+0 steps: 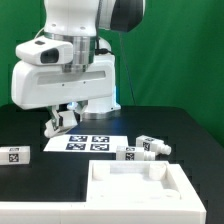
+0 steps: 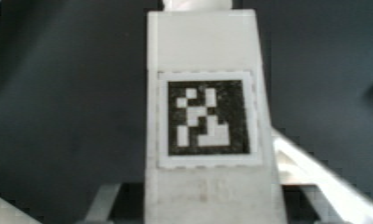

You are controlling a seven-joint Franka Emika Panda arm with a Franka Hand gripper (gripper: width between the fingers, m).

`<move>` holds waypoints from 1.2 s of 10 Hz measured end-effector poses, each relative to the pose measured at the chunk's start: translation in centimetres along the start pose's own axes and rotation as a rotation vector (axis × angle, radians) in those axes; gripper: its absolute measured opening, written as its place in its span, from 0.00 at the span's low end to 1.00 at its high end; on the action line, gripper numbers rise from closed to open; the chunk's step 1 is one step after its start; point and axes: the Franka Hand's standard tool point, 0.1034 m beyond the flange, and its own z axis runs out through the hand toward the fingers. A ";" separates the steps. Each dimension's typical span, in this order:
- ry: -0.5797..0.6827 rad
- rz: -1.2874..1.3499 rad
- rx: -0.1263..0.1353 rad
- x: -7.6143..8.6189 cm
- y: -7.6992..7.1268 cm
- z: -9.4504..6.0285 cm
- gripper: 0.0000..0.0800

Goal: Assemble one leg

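My gripper (image 1: 62, 118) is shut on a leg (image 1: 56, 125), a small white post with a black-and-white tag. It holds the leg low over the black table, by the end of the marker board (image 1: 86, 143) at the exterior view's left; I cannot tell whether the leg touches the table. In the wrist view the leg (image 2: 204, 90) fills the middle, tag facing the camera, with the gripper (image 2: 204, 205) closed on its sides. Two more legs (image 1: 150, 146) (image 1: 130, 153) lie at the exterior view's right, and one leg (image 1: 15, 155) lies at its left.
A large flat white square panel with a raised rim (image 1: 135, 172) lies at the front of the table. A green backdrop stands behind the arm. A pale edge (image 2: 313, 165) shows beside the held leg in the wrist view.
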 end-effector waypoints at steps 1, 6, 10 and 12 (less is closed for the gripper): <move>0.048 0.012 0.018 1.9 -1.7 -1.7 0.36; 0.328 0.135 0.017 4.1 -1.8 -3.4 0.36; 0.409 0.254 0.019 3.7 -1.7 -2.9 0.36; 0.445 0.326 0.090 7.8 -3.5 -4.2 0.36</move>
